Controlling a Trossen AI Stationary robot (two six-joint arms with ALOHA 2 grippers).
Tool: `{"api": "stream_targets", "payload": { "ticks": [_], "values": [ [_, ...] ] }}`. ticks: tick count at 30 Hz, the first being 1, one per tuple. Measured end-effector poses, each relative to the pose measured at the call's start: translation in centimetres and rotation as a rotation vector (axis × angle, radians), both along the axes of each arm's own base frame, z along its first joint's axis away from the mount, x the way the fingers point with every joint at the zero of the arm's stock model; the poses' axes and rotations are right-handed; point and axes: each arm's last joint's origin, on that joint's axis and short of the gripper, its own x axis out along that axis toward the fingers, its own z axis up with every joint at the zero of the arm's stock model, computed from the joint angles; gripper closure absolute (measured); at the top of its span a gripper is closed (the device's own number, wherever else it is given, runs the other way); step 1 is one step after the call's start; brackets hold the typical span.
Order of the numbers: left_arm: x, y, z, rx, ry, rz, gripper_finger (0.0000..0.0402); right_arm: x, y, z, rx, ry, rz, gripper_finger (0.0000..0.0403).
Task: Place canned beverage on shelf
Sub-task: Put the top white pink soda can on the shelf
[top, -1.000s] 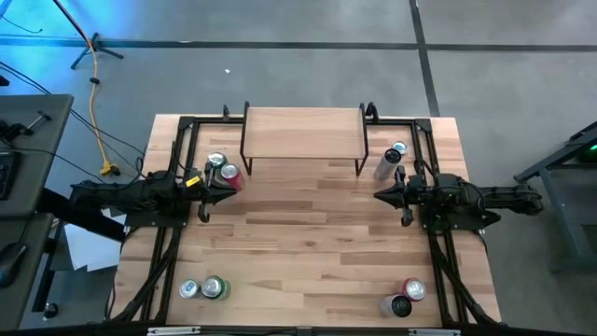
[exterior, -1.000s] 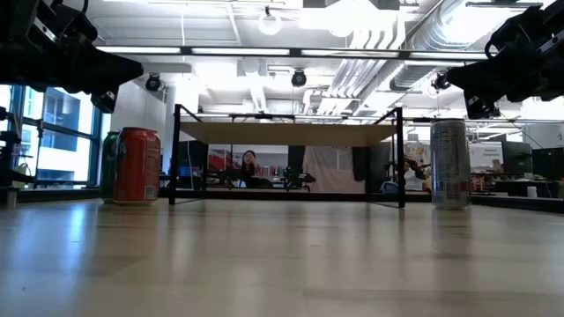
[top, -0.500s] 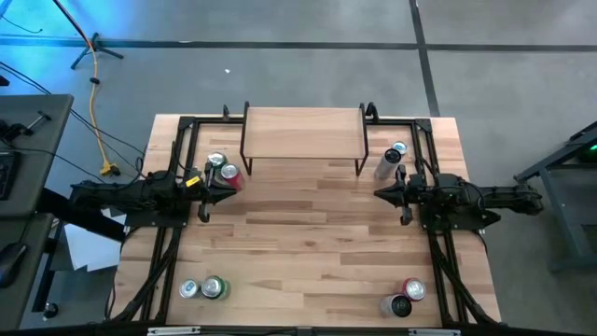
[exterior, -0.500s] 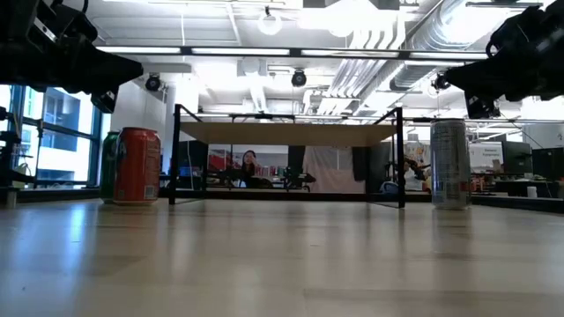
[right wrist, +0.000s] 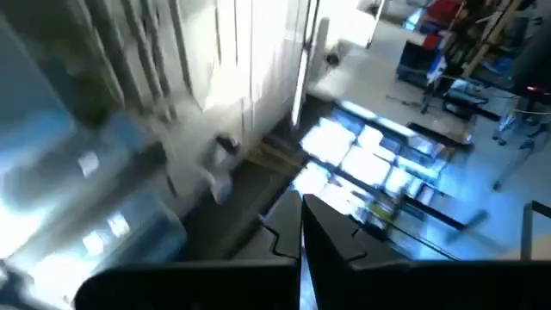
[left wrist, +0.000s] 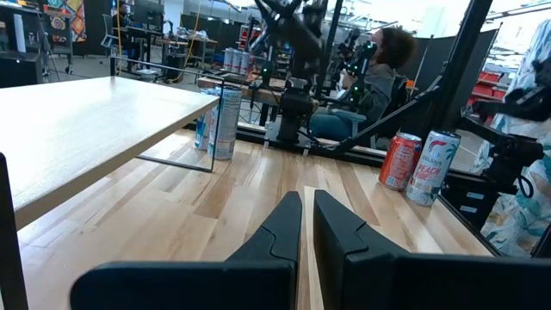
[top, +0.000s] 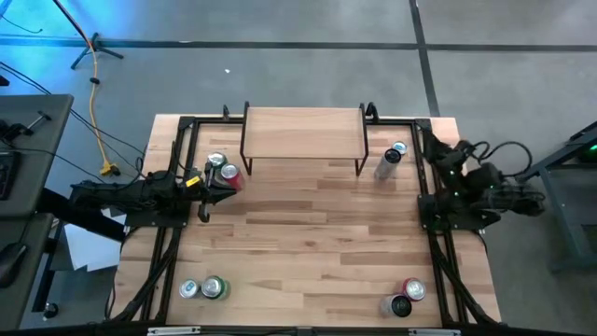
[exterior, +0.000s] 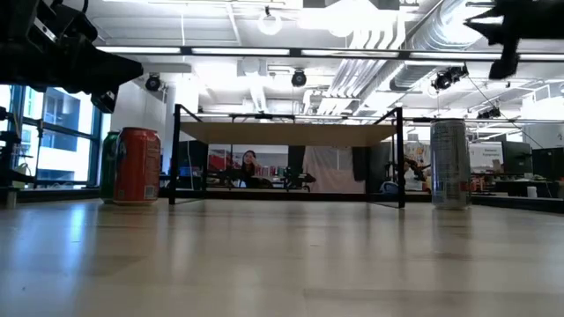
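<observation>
The shelf point(top: 303, 131), a light-wood board on thin black legs, stands at the far middle of the table and also shows in the low view point(exterior: 286, 133). A tall silver can point(top: 387, 163) stands upright on the table right of it, with another can point(top: 399, 149) just behind. A red can point(top: 230, 176) and a silver-topped can point(top: 216, 162) stand left of the shelf. My left gripper point(top: 228, 192) is shut and level beside the red can, touching nothing. My right gripper point(top: 427, 142) is shut, raised and tipped upward near the right edge; its wrist view shows a blurred, tilted view of the room.
Two cans point(top: 201, 288) stand at the near left corner and two more point(top: 407, 297) at the near right. Black frame rails point(top: 173, 224) run along both sides of the table. The wide middle of the tabletop point(top: 308, 233) is bare wood. A person point(left wrist: 379, 77) sits beyond the table's right side.
My right gripper has risen, drawn back toward the table's right edge, tipped upward and rolled about its own axis; it was level and pointing left over the table, and now points up toward the far side. It stays shut. The cans have not moved.
</observation>
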Motion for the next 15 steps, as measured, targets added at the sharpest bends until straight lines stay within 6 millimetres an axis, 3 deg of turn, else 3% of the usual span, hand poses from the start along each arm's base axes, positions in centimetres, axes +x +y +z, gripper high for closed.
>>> {"api": "stream_targets", "payload": {
  "ticks": [3, 6, 11, 15],
  "values": [
    [0.0, 0.0, 0.0, 0.000, 0.000, 0.000, 0.0398, 0.2, -0.2, 2.0, 0.053, 0.255, -0.022, 0.0390],
    [0.0, 0.0, 0.0, 0.000, 0.000, 0.000, 0.0398, -0.5, -0.3, 3.9, 0.145, 0.502, -0.035, 0.0345],
    [0.0, 0.0, 0.0, 0.000, -0.001, 0.000, 0.0398, -0.5, -0.5, 6.2, 0.294, 0.773, -0.011, 0.0213],
    [0.0, 0.0, 0.0, 0.000, 0.000, 0.000, 0.0398, 1.3, -1.0, 7.6, 0.367, 0.941, 0.001, 0.0111]
  ]
}}
